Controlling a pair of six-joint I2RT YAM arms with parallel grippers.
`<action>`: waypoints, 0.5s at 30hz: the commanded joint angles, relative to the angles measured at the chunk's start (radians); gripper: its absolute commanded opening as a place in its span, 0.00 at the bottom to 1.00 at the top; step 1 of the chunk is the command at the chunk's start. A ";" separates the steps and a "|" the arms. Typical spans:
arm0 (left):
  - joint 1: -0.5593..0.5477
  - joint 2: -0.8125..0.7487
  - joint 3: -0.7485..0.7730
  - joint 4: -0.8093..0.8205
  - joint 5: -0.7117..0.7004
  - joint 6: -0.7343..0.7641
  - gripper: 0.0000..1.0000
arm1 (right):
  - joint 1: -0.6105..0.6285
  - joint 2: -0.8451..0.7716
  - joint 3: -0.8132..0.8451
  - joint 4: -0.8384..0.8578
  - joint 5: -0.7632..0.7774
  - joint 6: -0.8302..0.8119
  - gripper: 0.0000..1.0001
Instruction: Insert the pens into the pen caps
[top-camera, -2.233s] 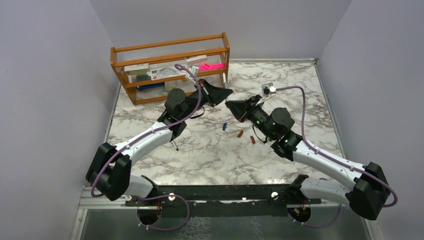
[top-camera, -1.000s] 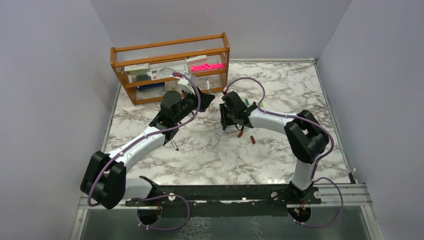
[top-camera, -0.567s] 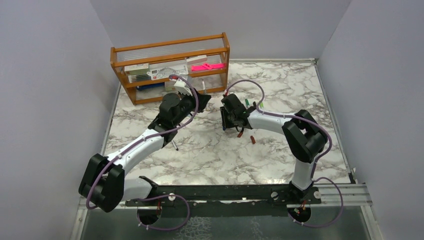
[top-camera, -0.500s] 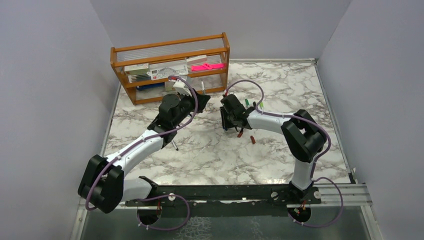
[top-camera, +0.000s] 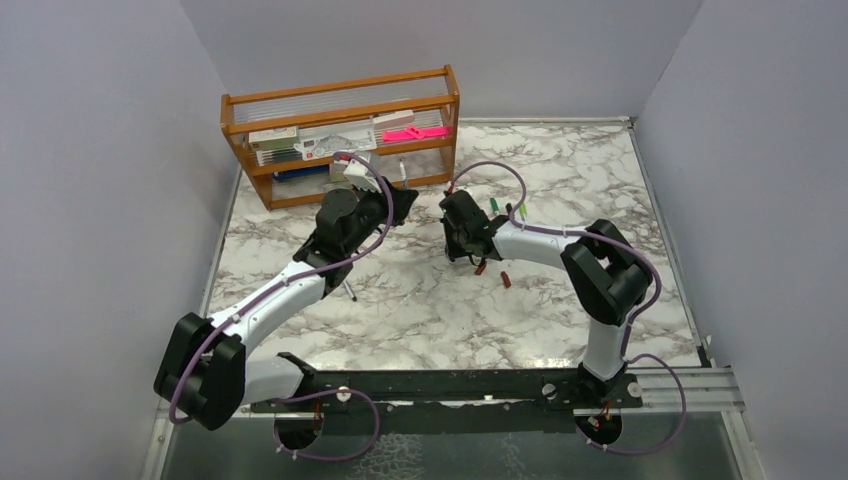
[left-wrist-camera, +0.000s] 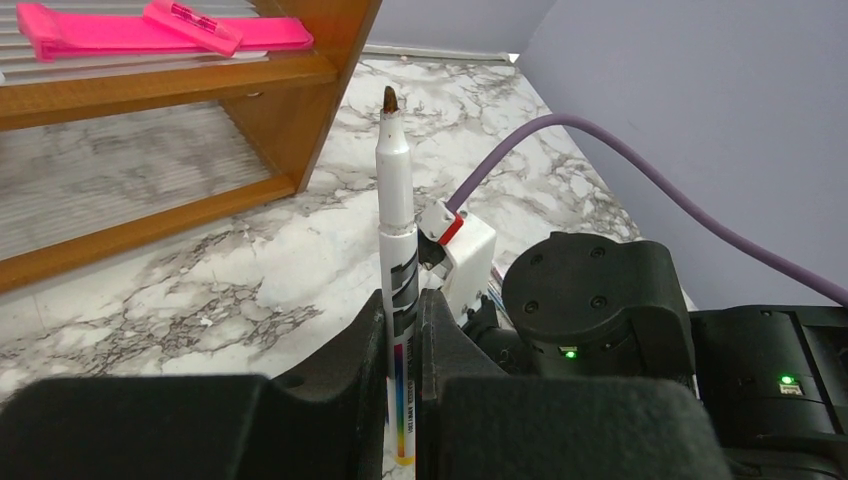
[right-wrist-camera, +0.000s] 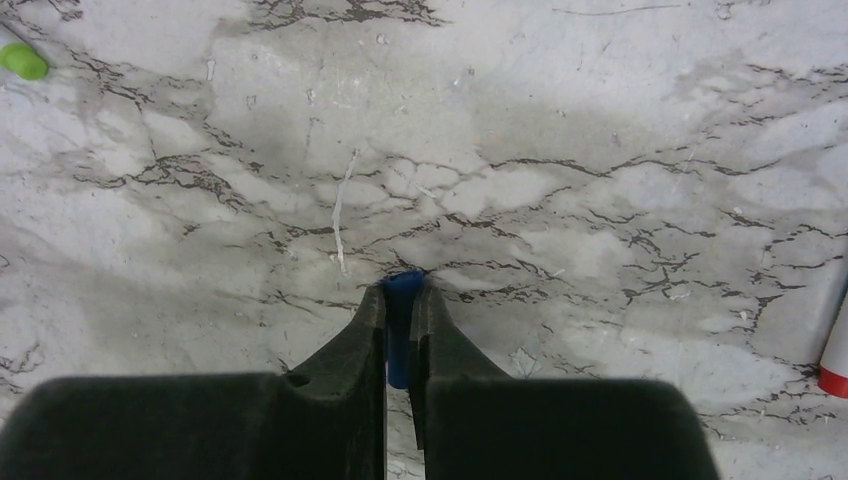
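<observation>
The white-barrelled pen (left-wrist-camera: 397, 200) was clamped in the closed left gripper (left-wrist-camera: 403, 330), its long axis upright, crosswise to the fingers. Its uncapped dark tip pointed up above them, near the end post of the wooden rack (left-wrist-camera: 300, 70). The blue cap (right-wrist-camera: 401, 285) was pinched lengthwise in the closed right gripper (right-wrist-camera: 401, 300), low over the marble table (right-wrist-camera: 560, 130), well apart from a green pen end (right-wrist-camera: 20, 58).
</observation>
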 joint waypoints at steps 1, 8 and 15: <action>0.000 0.040 0.019 0.009 0.085 -0.033 0.00 | -0.004 -0.070 -0.042 0.047 -0.042 0.020 0.01; 0.000 0.179 0.081 0.142 0.403 -0.176 0.00 | -0.159 -0.364 -0.238 0.358 -0.314 0.136 0.01; -0.008 0.314 0.070 0.622 0.663 -0.474 0.00 | -0.238 -0.607 -0.362 0.584 -0.342 0.194 0.01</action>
